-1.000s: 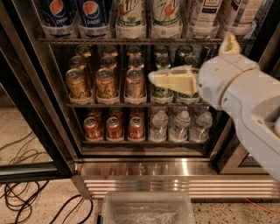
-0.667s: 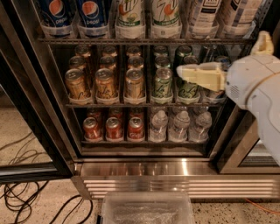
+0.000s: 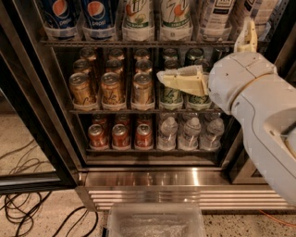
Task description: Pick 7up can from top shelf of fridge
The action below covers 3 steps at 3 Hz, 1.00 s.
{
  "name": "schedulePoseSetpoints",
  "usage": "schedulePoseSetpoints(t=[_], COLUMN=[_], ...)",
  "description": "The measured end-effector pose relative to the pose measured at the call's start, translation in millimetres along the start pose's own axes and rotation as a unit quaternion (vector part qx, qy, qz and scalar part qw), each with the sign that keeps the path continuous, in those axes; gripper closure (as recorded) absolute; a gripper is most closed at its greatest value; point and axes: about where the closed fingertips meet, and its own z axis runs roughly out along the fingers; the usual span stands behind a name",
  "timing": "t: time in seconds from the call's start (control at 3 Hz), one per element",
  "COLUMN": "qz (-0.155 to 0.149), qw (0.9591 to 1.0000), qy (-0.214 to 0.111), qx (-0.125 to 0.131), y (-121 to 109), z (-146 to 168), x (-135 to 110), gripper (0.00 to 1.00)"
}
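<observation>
Two 7up cans (image 3: 138,18) (image 3: 175,16), pale with green lettering, stand in clear cups on the top shelf (image 3: 138,43) of the fridge (image 3: 55,115); their tops are cut off by the frame edge. My gripper (image 3: 206,50) is in front of the middle shelf, below and right of the 7up cans. One cream finger (image 3: 182,81) points left across the green-and-white cans. The other finger (image 3: 247,37) points up at the right. The fingers stand well apart and hold nothing.
Blue Pepsi cans (image 3: 60,16) stand left of the 7up cans, and white-and-black cans (image 3: 219,14) to their right. Gold cans (image 3: 113,88) fill the left of the middle rack, green cans the right; red cans (image 3: 120,136) and water bottles (image 3: 189,134) the lower one. Cables (image 3: 27,208) lie on the floor. A clear bin (image 3: 155,222) sits below.
My gripper swung right, then came back left, so the horizontal finger again lies over the green-and-white cans. The cans have not moved.
</observation>
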Motion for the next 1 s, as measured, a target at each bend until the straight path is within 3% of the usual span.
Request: schedulePoseSetpoints(t=[0.67,1.0], qz=[0.007,0.046], qw=[0.9999,0.9985], qy=[-0.006,-0.014], qx=[-0.011,-0.024], y=[9.7,31.6], z=[-2.1,-11.3], x=[-5.7,-19.6], gripper=[0.00,0.00])
